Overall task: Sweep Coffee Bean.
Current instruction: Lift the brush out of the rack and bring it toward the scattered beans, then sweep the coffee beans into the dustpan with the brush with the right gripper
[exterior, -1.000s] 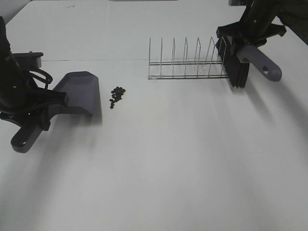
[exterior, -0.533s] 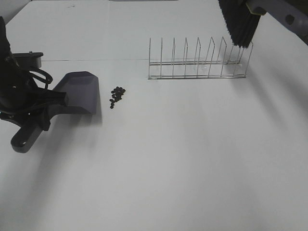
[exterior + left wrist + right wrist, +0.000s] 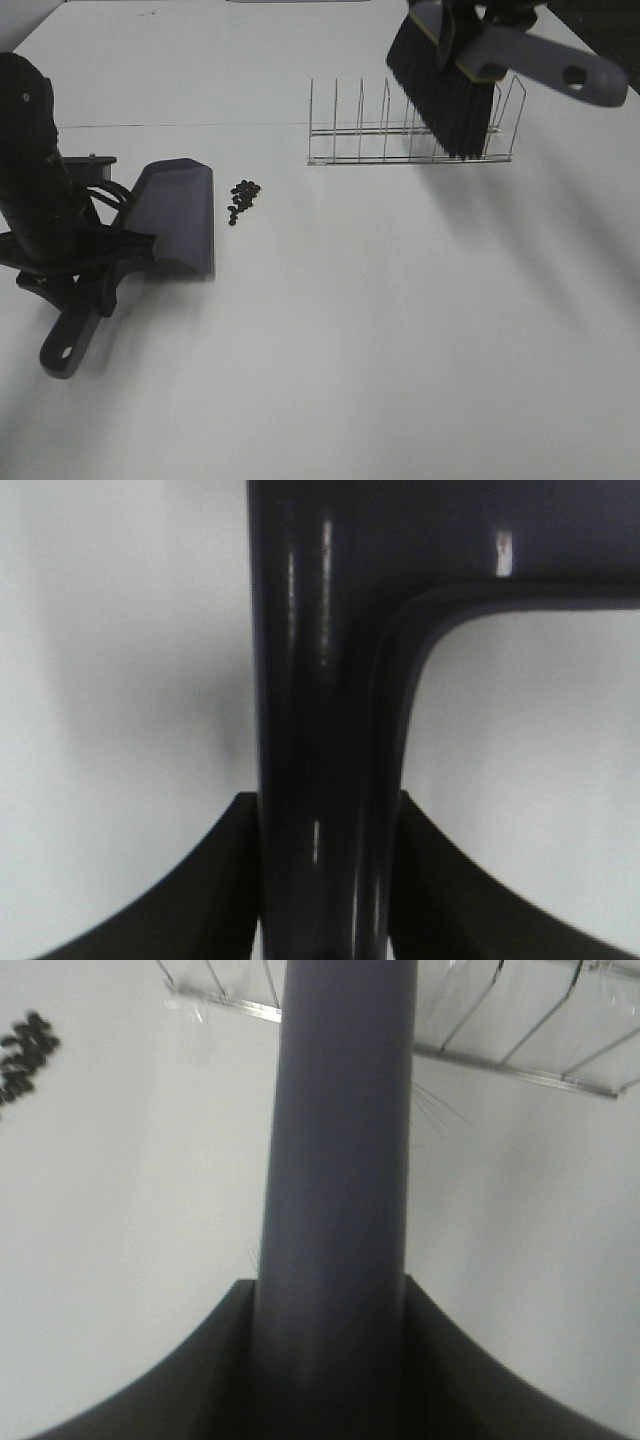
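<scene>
A small heap of dark coffee beans (image 3: 242, 198) lies on the white table, just right of the grey-purple dustpan (image 3: 178, 215). The beans also show in the right wrist view (image 3: 20, 1055). My left gripper (image 3: 95, 262) is shut on the dustpan's handle (image 3: 325, 730). The pan lies on the table with its mouth toward the beans. My right gripper (image 3: 332, 1360) is shut on the brush handle (image 3: 340, 1140). It holds the brush (image 3: 450, 90) in the air over the wire rack, bristles down. In the high view the right gripper itself is cut off by the top edge.
A wire dish rack (image 3: 400, 135) stands at the back right, under the brush, and it also shows in the right wrist view (image 3: 520, 1055). The white table (image 3: 380, 330) spreads in front.
The brush has been lifted out of the rack's right end and carried left over the rack. The left arm has shifted toward the front and turned the dustpan, handle now pointing toward the front.
</scene>
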{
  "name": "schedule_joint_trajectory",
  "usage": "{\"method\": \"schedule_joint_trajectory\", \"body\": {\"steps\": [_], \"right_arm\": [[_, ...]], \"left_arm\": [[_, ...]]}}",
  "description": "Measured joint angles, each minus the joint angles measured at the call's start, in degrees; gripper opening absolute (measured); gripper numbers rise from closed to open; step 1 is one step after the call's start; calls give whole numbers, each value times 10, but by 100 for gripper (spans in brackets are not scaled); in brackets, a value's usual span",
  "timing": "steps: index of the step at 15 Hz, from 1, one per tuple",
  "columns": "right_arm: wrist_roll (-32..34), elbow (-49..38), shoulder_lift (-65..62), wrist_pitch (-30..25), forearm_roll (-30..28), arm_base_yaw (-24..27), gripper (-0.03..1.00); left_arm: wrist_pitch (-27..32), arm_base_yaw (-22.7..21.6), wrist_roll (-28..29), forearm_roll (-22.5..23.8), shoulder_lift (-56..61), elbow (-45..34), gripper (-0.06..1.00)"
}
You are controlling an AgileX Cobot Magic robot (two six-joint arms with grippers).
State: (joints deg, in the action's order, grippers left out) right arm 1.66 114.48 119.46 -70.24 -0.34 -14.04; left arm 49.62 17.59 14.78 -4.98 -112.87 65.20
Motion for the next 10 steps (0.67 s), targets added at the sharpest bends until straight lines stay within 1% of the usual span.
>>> {"method": "schedule_joint_trajectory", "body": {"steps": [1,3,5,7,10], "right_arm": [[28,-38,0,6,-41,-26,28],[88,-104,1,60,-132,-85,28],[145,-131,18,97,-186,-129,28],[170,-132,56,125,-201,-151,28],[167,-88,124,123,-202,-163,28]], "left_arm": [[2,1,0,-1,-13,0,32],[0,1,-5,-3,-38,0,32],[-2,1,-11,-10,-49,2,32],[-2,1,-15,-14,-50,3,32],[-7,1,-19,-20,-50,3,32]]}}
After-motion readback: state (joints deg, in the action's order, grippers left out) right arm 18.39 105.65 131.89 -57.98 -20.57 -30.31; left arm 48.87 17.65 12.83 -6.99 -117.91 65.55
